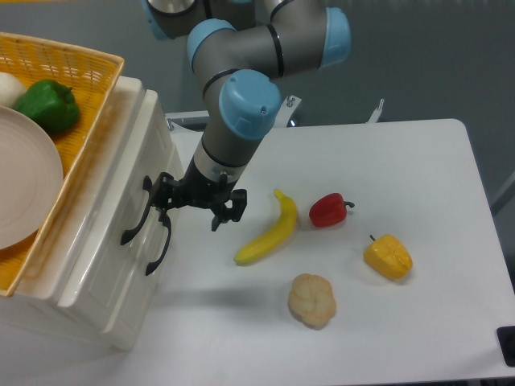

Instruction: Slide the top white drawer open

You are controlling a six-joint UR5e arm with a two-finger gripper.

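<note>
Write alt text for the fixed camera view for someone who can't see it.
A robot arm's hand hovers beside the black handle of the top white drawer, which looks shut. On the white table lie a banana, red pepper, yellow pepper and bread roll.

top white drawer [109,211], glossy cream, shut flush; black curved handle, cabinet's upper front
</note>
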